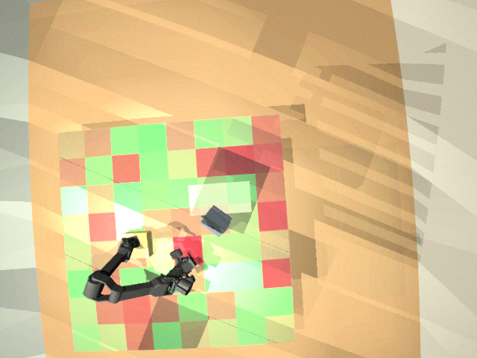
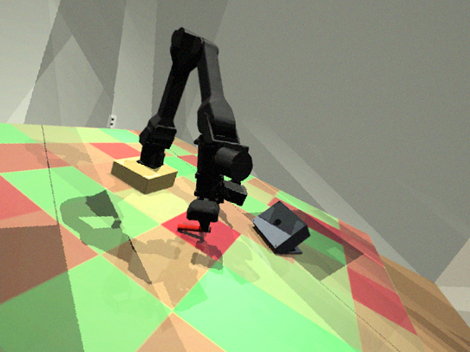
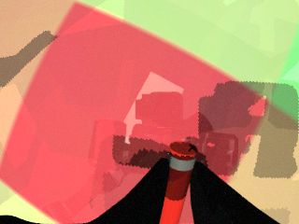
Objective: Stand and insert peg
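Pincer (image 2: 204, 229) (image 3: 178, 167) pointing down, gripping red peg (image 2: 187, 227) (image 3: 173, 210)

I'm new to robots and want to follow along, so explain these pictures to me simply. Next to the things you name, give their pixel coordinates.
The machine is one black robot arm standing on a yellowish block (image 1: 149, 242) (image 2: 147, 181). One picture looks down from above, one looks from the side across the table, and one comes from the arm's wrist, looking past its fingers.

On the checkered table top stands a dark grey sloped block (image 1: 216, 220) (image 2: 293, 231) with a hole in its face. The gripper (image 2: 204, 229) (image 3: 178, 167), the arm's two-fingered hand, is closed on a red peg (image 2: 187, 227) (image 3: 173, 210), near the end with the pale band. In the side view, the peg lies roughly level, close to the table.
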Tool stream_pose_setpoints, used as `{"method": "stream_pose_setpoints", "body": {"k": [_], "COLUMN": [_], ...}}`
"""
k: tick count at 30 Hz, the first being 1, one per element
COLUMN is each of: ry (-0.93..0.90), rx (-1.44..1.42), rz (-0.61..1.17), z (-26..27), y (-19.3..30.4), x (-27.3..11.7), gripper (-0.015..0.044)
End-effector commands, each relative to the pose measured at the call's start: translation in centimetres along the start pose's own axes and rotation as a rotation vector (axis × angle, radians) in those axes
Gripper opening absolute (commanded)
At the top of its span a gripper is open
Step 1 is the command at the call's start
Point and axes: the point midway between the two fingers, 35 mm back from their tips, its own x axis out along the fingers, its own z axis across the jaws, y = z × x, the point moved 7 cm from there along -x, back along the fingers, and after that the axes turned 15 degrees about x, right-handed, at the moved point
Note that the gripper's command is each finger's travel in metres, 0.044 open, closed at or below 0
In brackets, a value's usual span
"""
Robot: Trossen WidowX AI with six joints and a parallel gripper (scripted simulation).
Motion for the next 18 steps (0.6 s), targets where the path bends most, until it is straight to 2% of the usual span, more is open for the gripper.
{"method": "stream_pose_setpoints", "body": {"k": [1, 18], "ry": [-0.011, -0.049], "rx": [-0.002, -0.002], "rz": [-0.033, -0.174], "z": [-0.1, -0.5], "y": [0.5, 2.1], "x": [-0.2, -1.0], "gripper": [0.0049, 0.0049]}}
